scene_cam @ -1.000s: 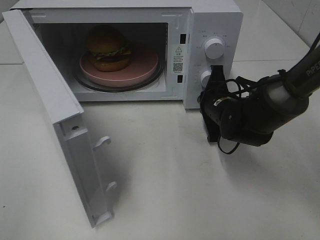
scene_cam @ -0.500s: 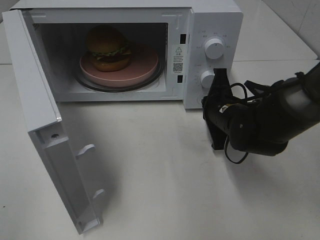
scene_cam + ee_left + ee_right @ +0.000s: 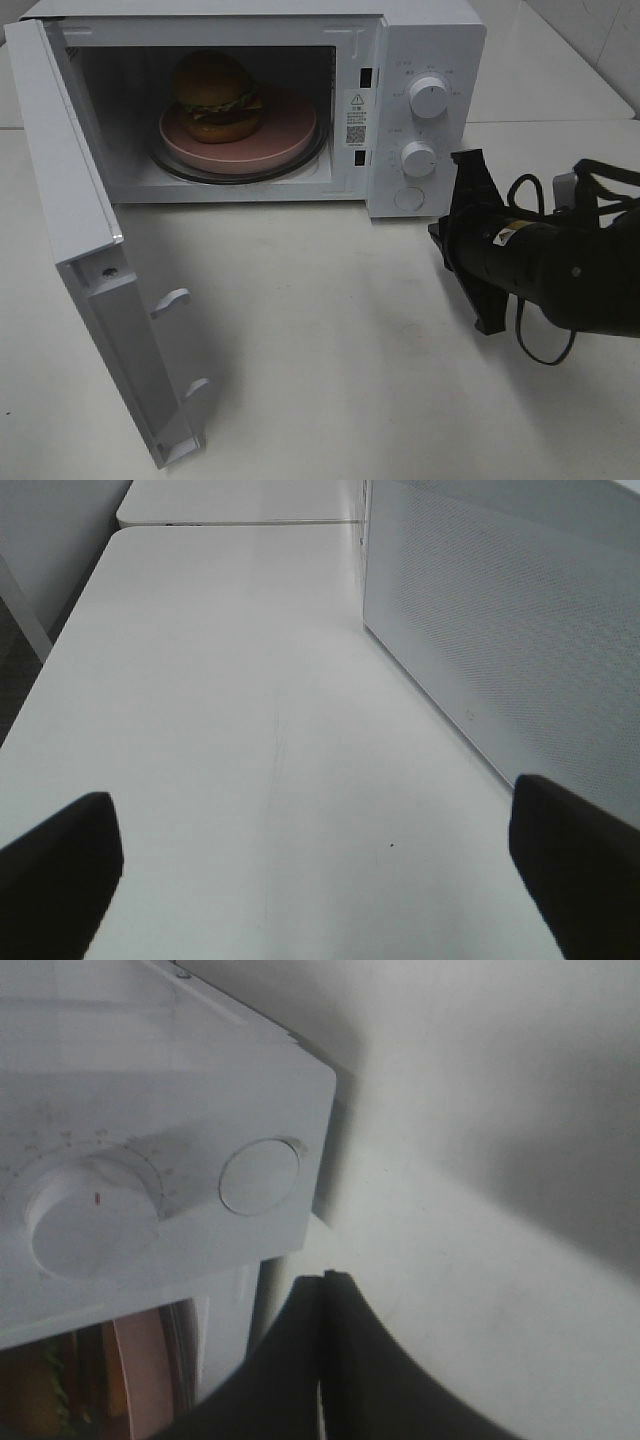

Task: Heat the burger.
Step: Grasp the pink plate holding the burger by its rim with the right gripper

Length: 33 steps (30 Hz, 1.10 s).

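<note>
The burger (image 3: 215,95) sits on a pink plate (image 3: 290,135) inside the microwave (image 3: 430,40), which stands at the far edge of the table (image 3: 330,340). The microwave's door (image 3: 80,230) is swung wide open. The right tool (image 3: 323,1280) has its fingers pressed together on nothing and hangs just off the microwave's front corner, near the round button (image 3: 258,1175) below the dial (image 3: 95,1225). The left tool (image 3: 318,862) is spread wide and empty over the table, beside the microwave's open door.

White table (image 3: 330,400) with a white microwave (image 3: 445,50) at the back, door (image 3: 70,200) wide open
</note>
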{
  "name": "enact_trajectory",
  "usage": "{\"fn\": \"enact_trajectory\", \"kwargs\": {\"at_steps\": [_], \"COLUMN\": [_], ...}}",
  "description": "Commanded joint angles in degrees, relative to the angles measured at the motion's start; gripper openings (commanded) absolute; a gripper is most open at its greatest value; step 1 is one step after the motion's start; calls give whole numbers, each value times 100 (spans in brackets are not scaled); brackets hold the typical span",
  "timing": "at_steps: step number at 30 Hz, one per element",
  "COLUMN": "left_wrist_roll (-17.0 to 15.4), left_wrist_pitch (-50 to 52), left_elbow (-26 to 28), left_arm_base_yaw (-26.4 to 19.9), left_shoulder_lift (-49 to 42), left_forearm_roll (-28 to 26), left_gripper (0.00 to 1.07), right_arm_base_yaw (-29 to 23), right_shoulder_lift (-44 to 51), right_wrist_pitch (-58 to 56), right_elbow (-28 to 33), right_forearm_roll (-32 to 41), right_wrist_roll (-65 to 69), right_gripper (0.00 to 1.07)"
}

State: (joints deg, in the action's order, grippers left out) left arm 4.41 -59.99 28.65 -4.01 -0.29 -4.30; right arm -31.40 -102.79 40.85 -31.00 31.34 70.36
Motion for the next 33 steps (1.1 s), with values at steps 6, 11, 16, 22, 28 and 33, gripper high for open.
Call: {"fn": "enact_trajectory", "kwargs": {"at_steps": [6,11,16,22,28,33], "left_wrist_roll": [-46,-46,-46,-46,-46,-46], "left_wrist_pitch": [52,52,52,52,52,52], "left_elbow": [-17,-17,-17,-17,-17,-17], "left_arm_base_yaw": [-6,-6,-6,-6,-6,-6], "left_shoulder_lift": [-115,-115,-115,-115,-115,-115], "left_forearm_roll": [-11,-11,-11,-11,-11,-11], "left_gripper": [100,100,100,100,100,100], "right_arm_base_yaw": [0,0,0,0,0,0], "right_shoulder_lift": [974,1249,1450,1599,1599,1599], "right_wrist_pitch": [-1404,-2332,-3386,-4670,-6056,-6606], "right_elbow": [80,80,-52,-550,-1163,-1450], "right_forearm_roll": [-92,-115,-178,-550,-1450,-1902], "right_wrist_roll": [-1679,-2727,-3873,-5329,-6148,-6778], "right_gripper": [0,0,0,0,0,1]}}
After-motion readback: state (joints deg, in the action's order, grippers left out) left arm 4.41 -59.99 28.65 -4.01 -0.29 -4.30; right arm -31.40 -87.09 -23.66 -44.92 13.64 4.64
